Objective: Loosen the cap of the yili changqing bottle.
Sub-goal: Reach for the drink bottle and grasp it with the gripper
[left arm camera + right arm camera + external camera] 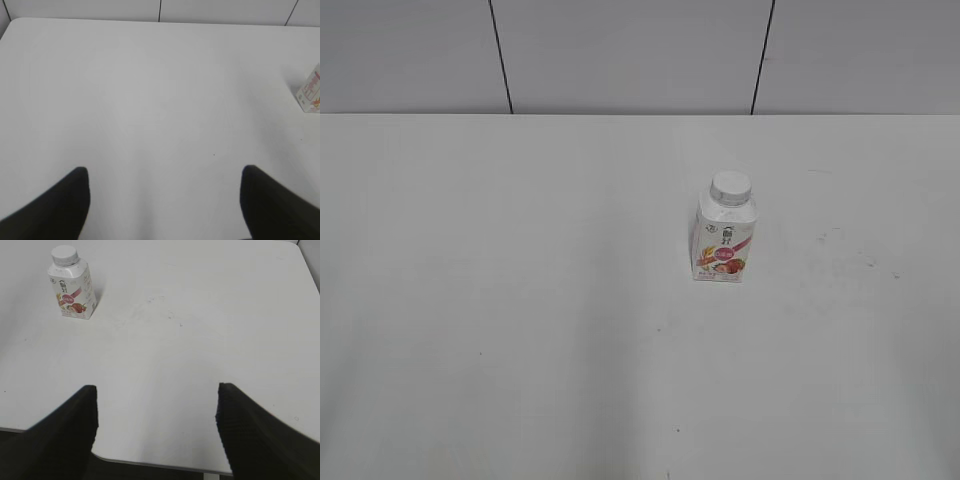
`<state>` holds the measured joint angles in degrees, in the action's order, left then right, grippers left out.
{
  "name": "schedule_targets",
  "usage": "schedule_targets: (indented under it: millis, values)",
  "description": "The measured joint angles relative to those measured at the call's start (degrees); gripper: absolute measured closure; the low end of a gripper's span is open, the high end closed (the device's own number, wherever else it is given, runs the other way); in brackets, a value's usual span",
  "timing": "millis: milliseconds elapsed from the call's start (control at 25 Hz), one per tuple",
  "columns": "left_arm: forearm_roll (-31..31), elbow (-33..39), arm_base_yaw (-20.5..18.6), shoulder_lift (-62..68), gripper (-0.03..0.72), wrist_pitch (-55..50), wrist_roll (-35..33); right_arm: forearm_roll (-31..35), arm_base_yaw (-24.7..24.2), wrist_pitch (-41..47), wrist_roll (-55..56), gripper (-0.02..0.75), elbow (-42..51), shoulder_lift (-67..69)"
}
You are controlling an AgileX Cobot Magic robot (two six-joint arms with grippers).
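Here we note yili changqing bottle upright on white worktop, right of centre, cap on. Left claw and right claw both wide open, empty, well apart from bottle.

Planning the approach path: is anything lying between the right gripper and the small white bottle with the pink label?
Nothing: the right wrist view shows only bare white table between the open right gripper and the upright bottle.

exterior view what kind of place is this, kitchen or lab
Probably a lab or test bench, not a kitchen: a plain white table, a bare panelled wall behind it, and one lone bottle set out.
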<state>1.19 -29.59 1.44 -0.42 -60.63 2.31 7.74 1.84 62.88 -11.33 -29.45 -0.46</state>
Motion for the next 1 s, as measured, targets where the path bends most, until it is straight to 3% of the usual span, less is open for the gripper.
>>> schedule_targets:
  millis: [1000]
  values:
    - [0.0,0.0,0.0,0.0,0.126,0.1,0.0,0.0,0.0,0.0,0.0,0.158,0.0,0.0]
